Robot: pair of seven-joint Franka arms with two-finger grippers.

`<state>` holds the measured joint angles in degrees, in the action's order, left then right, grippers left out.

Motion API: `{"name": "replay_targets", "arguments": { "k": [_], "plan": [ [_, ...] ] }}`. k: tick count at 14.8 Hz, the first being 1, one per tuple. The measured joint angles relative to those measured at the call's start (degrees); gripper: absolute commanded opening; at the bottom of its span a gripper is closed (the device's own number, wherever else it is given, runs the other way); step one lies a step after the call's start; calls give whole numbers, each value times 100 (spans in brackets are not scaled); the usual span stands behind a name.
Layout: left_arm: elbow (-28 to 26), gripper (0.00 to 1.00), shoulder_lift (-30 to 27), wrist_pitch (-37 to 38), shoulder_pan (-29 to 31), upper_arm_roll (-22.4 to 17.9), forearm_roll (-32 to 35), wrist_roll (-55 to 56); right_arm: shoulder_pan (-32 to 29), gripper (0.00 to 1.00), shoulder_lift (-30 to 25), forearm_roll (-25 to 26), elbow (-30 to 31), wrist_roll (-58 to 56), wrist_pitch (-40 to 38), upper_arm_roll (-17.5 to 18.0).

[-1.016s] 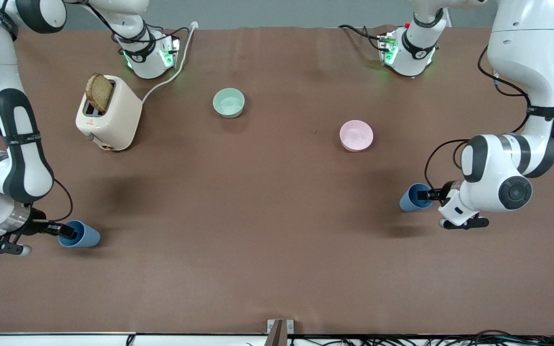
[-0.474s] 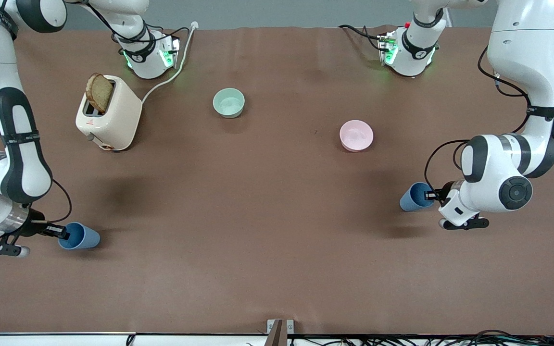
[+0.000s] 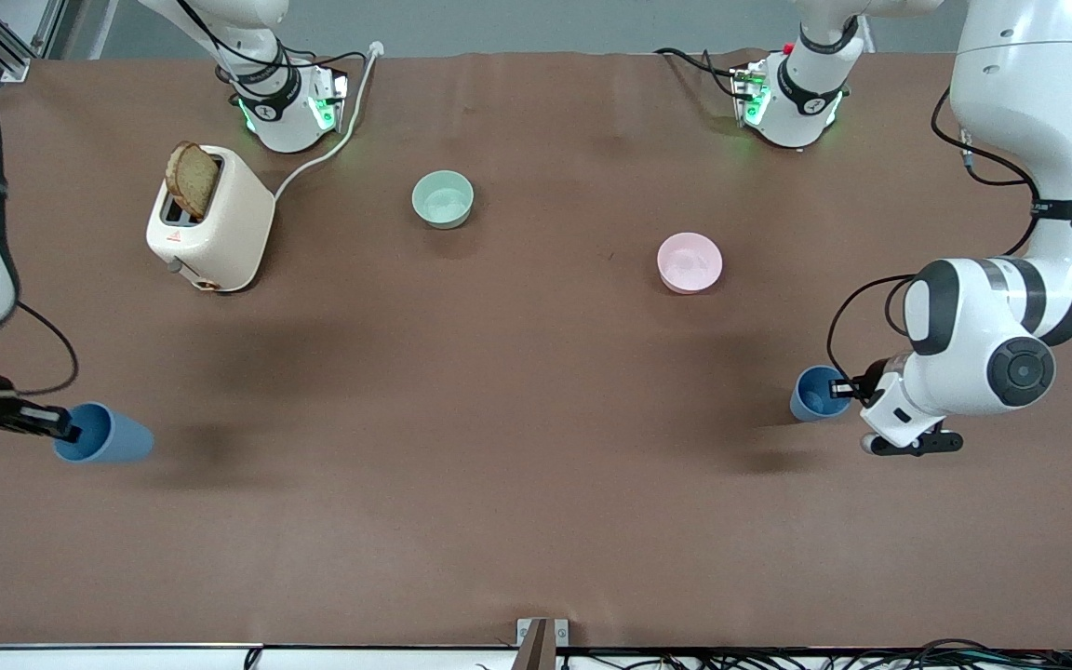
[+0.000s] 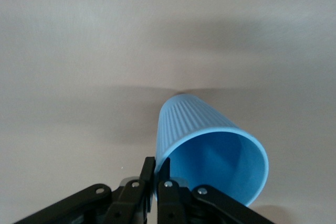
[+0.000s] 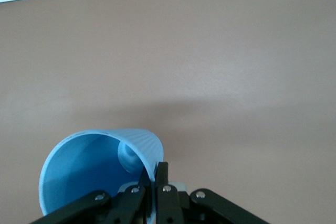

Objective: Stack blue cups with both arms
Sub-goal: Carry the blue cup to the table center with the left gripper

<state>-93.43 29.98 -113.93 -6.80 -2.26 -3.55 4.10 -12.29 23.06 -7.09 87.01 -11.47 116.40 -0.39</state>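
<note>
Two blue cups are each held by the rim. My right gripper (image 3: 69, 432) is shut on one blue cup (image 3: 110, 435), which hangs about upright above the table at the right arm's end. In the right wrist view my right gripper (image 5: 156, 174) pinches that cup's (image 5: 94, 163) wall. My left gripper (image 3: 841, 385) is shut on the other blue cup (image 3: 813, 395), tilted with its mouth up, just above the table at the left arm's end. In the left wrist view my left gripper (image 4: 157, 174) pinches that cup's (image 4: 207, 140) rim.
A cream toaster (image 3: 212, 220) holding a slice of toast stands near the right arm's base. A mint-green bowl (image 3: 443, 198) and a pink bowl (image 3: 690, 261) sit mid-table, farther from the front camera than both cups.
My right arm has lifted and swung its cup outward toward its end of the table. My left gripper has shifted its cup slightly toward its own end and tipped it more mouth-up.
</note>
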Motion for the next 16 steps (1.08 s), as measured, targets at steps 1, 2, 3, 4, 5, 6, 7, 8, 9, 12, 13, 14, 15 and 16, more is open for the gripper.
{"name": "replay_targets", "arguments": {
  "k": [1, 2, 3, 4, 5, 6, 7, 8, 9, 12, 13, 14, 15, 16],
  "plan": [
    [252, 1, -10, 182, -30, 114, 0, 0, 47, 4, -265, 81, 26, 7, -212, 1],
    [512, 1, -16, 326, -93, 247, 0, 1, 105, 4, -526, 121, 80, 26, -417, 2],
    [743, 1, -18, 419, -217, 362, 0, 9, 168, 4, -773, 161, 153, 73, -615, 1],
    [918, 1, -18, 468, -394, 427, 0, 28, 241, 4, -1013, 208, 253, 132, -784, 3],
    [1045, 1, -15, 482, -613, 452, -9, 39, 320, 4, -1261, 272, 391, 216, -894, 3],
    [1152, 1, 8, 483, -827, 462, -78, 53, 401, 4, -1505, 301, 541, 318, -999, 6],
    [1266, 1, 61, 482, -1017, 475, -261, 61, 479, 4, -1726, 319, 664, 463, -1178, 8],
    [1358, 0, 135, 482, -1171, 501, -481, 61, 558, 4, -1923, 339, 748, 641, -1410, 15],
    [1423, 0, 231, 464, -1309, 539, -651, 59, 641, 3, -2103, 363, 800, 807, -1618, 20],
    [1506, 0, 575, 179, -1724, 689, -781, 58, 821, 1, -2534, 415, 875, 1105, -2135, 56],
    [1514, 1, 700, -8, -1879, 737, -788, 59, 859, 1, -2633, 416, 890, 1192, -2273, 81],
    [1522, 0, 812, -210, -2036, 764, -796, 81, 894, 1, -2695, 418, 891, 1284, -2354, 108],
    [1536, 0, 912, -402, -2194, 780, -800, 172, 920, 1, -2728, 422, 890, 1366, -2382, 142],
    [1544, 1, 986, -532, -2332, 787, -800, 289, 929, 1, -2738, 425, 879, 1424, -2391, 166]
  ]
}}
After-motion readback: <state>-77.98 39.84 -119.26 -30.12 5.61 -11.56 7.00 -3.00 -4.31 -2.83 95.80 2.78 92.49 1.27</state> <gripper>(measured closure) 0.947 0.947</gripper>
